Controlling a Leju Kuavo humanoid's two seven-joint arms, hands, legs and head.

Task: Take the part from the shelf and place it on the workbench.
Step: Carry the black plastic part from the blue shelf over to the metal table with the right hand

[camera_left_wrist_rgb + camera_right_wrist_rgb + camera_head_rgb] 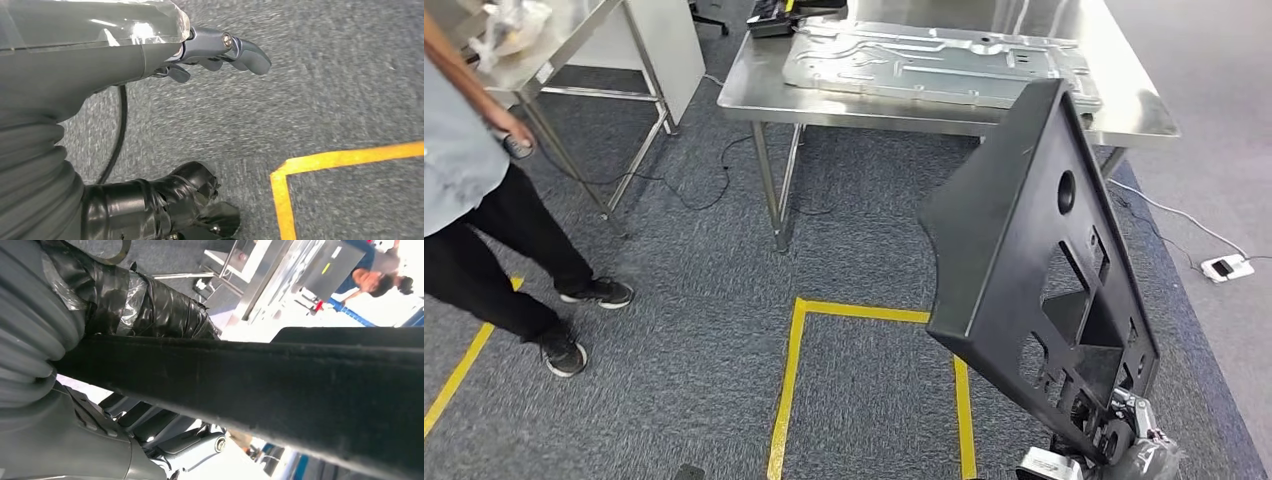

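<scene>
A large black plastic part (pixel 1034 270) with cut-out holes stands tilted on the right of the head view, above the carpet. My right hand (pixel 1114 440) grips its lower end; in the right wrist view the part's black edge (pixel 280 390) runs across my right hand (pixel 165 435), thumb on one side and fingers on the other. The steel workbench (pixel 754 95) stands ahead, with a silver stamped sheet-metal panel (pixel 934 62) lying on it. My left hand (pixel 220 52) hangs over the carpet, fingers loosely apart and holding nothing.
A person (pixel 484 210) in dark trousers stands at the left beside a second steel table (pixel 544 50). Yellow tape lines (pixel 789 380) mark the grey carpet. A white power strip (pixel 1227 267) and cable lie on the floor at the right.
</scene>
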